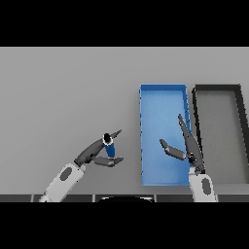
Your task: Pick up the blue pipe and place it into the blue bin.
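Blue and short, the blue pipe (110, 149) stands tilted between the thumb and fingers of the left robot hand (99, 153), which is open around it on the grey bench (63, 92), left of the blue bin (163, 97). The right robot hand (187, 146) hangs released over the bin's right wall, fingers straight. Beside the bin lies a black bin (216, 88). No writing is readable anywhere.

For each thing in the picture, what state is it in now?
blue pipe: upright, between the left hand's open fingers, not yet in the bin.
left hand: open around the pipe.
right hand: open, over the blue bin.
blue bin: holds nothing.
black bin: holds nothing.
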### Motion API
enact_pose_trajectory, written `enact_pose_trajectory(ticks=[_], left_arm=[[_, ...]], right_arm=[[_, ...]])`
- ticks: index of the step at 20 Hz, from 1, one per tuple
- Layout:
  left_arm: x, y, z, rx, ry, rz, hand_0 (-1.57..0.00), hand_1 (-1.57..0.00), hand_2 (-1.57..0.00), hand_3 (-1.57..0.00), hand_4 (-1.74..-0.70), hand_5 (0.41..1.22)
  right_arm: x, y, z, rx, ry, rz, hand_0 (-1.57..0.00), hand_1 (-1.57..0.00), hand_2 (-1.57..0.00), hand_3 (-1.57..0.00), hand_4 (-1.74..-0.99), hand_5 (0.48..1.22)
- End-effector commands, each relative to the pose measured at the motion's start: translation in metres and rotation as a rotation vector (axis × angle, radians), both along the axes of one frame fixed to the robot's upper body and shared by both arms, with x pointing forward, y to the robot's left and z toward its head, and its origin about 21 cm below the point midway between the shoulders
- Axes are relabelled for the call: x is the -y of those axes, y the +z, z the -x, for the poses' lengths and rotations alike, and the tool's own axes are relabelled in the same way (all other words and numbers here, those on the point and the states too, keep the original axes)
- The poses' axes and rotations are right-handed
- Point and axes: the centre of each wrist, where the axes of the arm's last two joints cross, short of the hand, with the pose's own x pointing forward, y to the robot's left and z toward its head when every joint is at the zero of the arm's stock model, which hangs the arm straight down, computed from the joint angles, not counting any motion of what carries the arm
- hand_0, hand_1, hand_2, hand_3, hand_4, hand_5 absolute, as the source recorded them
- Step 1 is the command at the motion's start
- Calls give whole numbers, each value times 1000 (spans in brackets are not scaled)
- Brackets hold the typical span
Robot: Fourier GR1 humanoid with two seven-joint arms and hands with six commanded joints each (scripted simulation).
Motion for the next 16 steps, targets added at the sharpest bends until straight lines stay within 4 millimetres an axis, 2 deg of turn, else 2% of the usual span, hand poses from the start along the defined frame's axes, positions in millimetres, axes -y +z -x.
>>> enact_pose_trajectory(ticks=[1,3,4,5,7,9,11,13,16], left_arm=[[4,2,-3,-12,1,19,1,1,-87,-44,-1137,567],[10,0,-8,-64,10,65,1,-118,-269,-202,-1217,635],[13,-2,-7,-78,7,91,-39,-248,-417,-345,-1268,675],[17,-1,-6,-85,4,128,-179,-411,-578,-590,-1301,784],[22,0,-1,-71,5,149,-648,-828,-936,-914,-1450,941],[26,-2,-1,-58,3,164,-981,-1095,-1164,-1112,-1551,1042],[29,0,4,-63,-12,159,-1193,-1266,-1311,-1258,-1617,1106],[34,-1,7,-41,-10,152,-1329,-1376,-1404,-1370,-1561,1148],[34,4,8,17,-16,155,-1447,-1471,-1486,-1468,-1512,1183]], right_arm=[[-2,-2,-2,-8,2,5,1,1,1,1,-1188,550],[-6,3,-3,25,9,5,1,1,1,1,-1188,556],[-5,0,-1,21,9,0,1,1,1,1,-1196,560],[-1,1,-3,13,4,8,1,1,1,1,-1192,560],[-1,-1,-1,6,10,5,1,1,1,1,-1189,562],[1,0,-1,19,11,12,1,1,1,1,-1182,562],[-1,2,-1,13,6,16,1,1,1,1,-1178,561],[-3,0,0,3,2,13,1,1,1,1,-1176,559],[-4,-2,-1,4,8,19,1,1,1,1,-1171,558]])
